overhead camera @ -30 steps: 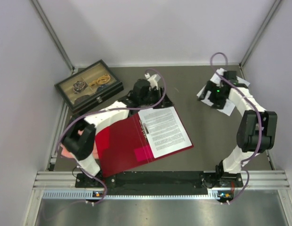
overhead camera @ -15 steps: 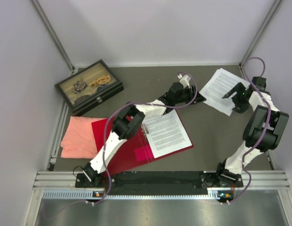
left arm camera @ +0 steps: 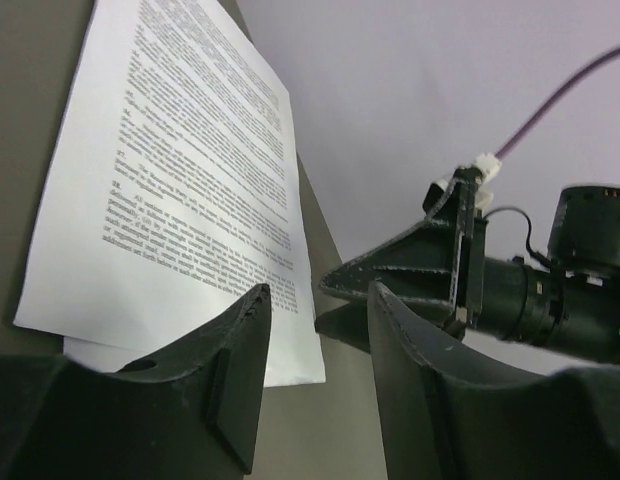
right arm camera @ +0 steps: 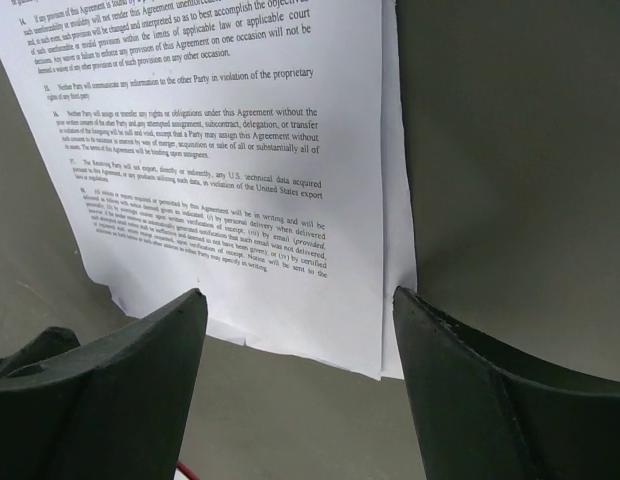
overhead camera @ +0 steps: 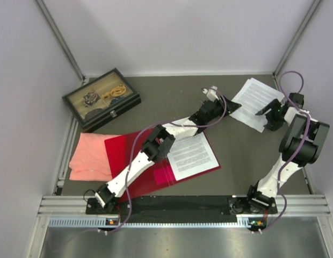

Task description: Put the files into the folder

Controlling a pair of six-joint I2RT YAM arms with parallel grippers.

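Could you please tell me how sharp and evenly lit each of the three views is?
Top external view: evenly lit, sharp, only soft shadows, though the print on the loose files is too small to read. Left wrist view: the left gripper is dark and blurred, the print soft. Right wrist view: the print is crisp and legible, the right gripper a dark, out-of-focus silhouette.

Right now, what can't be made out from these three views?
- Folder spine and any clip: top view, left arm lies across them.
- Loose files: sheet count unclear. Wrist views show only two offset edges, and the far end is cut off by the right wrist frame.
- Filed sheet: print too small, top view.
- Box contents: too small, top view.
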